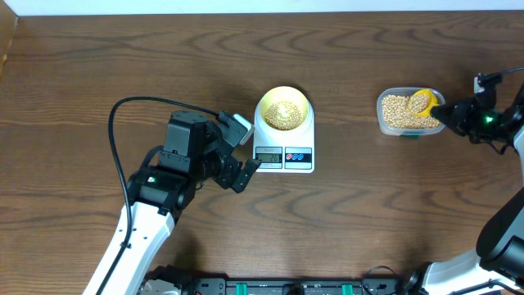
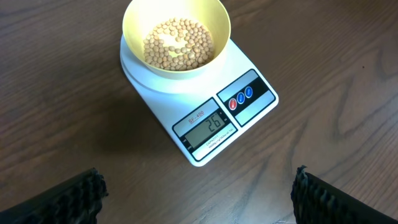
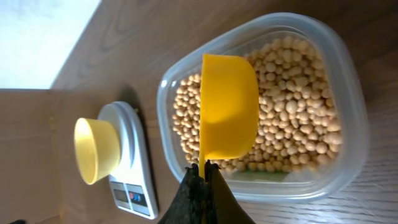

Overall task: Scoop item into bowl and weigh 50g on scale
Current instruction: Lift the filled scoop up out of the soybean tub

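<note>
The pale yellow-green bowl (image 1: 283, 109) stands on the white scale (image 1: 284, 152) and holds a layer of tan beans (image 2: 178, 45). The scale's display (image 2: 211, 126) reads 26. My left gripper (image 1: 244, 154) is open and empty, just left of the scale's front. My right gripper (image 1: 446, 114) is shut on the handle of a yellow scoop (image 3: 227, 104), held over the clear tub (image 3: 348, 81) full of beans (image 3: 298, 118). The bowl (image 3: 96, 149) and scale (image 3: 134, 174) also show in the right wrist view.
The clear tub (image 1: 386, 124) sits on the wooden table right of the scale. A black cable (image 1: 123, 123) loops left of my left arm. The table's far edge meets a white surface (image 1: 246, 6).
</note>
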